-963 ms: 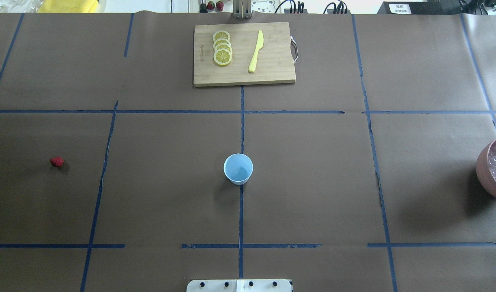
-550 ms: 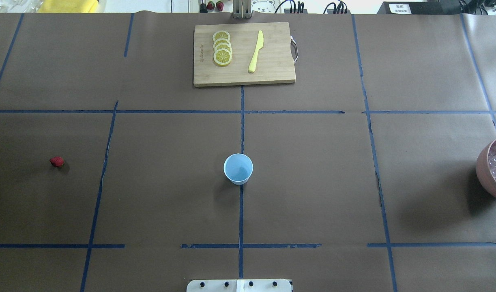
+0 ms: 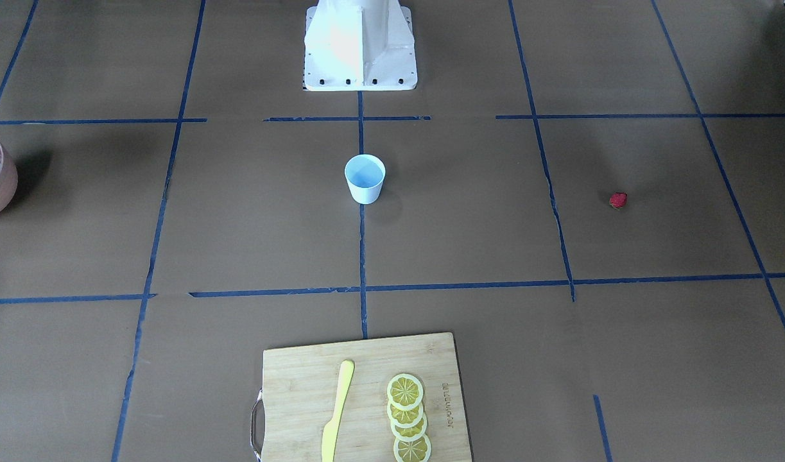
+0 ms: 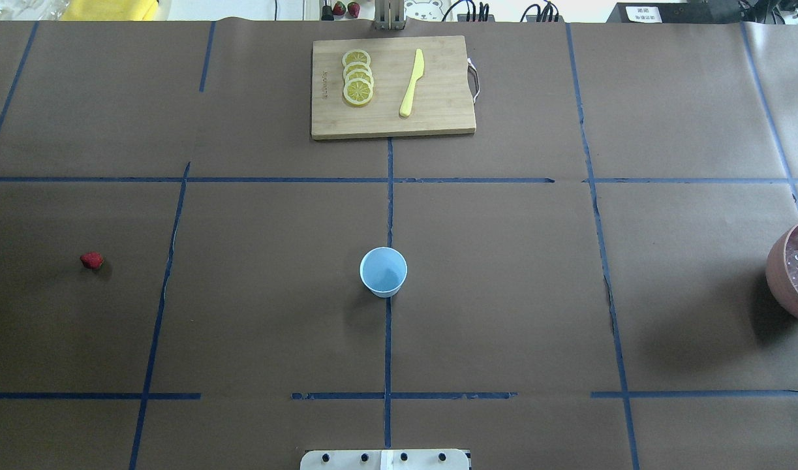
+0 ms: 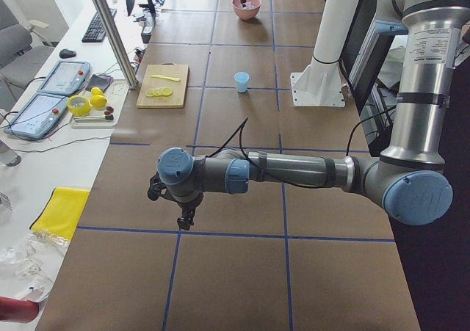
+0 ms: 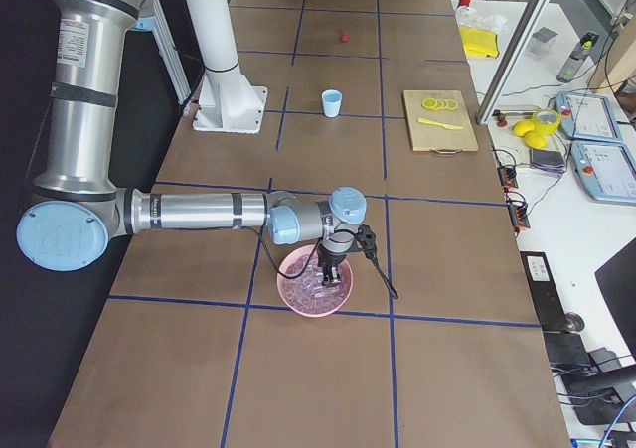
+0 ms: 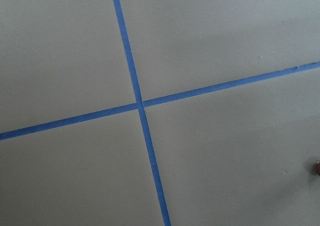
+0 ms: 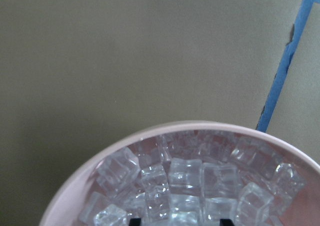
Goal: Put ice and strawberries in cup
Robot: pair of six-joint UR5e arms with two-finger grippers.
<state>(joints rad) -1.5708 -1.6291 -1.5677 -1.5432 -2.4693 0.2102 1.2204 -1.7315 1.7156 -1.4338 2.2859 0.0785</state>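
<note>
The pale blue cup (image 4: 383,271) stands upright and empty at the table's middle, also in the front view (image 3: 365,179). The red strawberry (image 4: 92,260) lies alone on the paper far to the left, also (image 3: 617,200); a red sliver shows at the left wrist view's right edge. The ice (image 8: 185,176) fills the pink-brown bowl (image 4: 780,277) at the right edge. My right gripper (image 8: 180,221) is down in the bowl, fingertips (image 8: 134,221) apart over the cubes, holding nothing. My left gripper (image 5: 183,217) hangs high over the paper; I cannot tell its state.
A wooden cutting board (image 4: 438,111) with lemon slices (image 4: 357,78) and a yellow knife (image 4: 412,83) sits at the far middle. The robot's white base (image 3: 360,45) is at the near edge. Blue tape lines cross the brown paper.
The dark tip of my right gripper has shifted slightly inside the bowl. Cup, strawberry and board have not moved.
</note>
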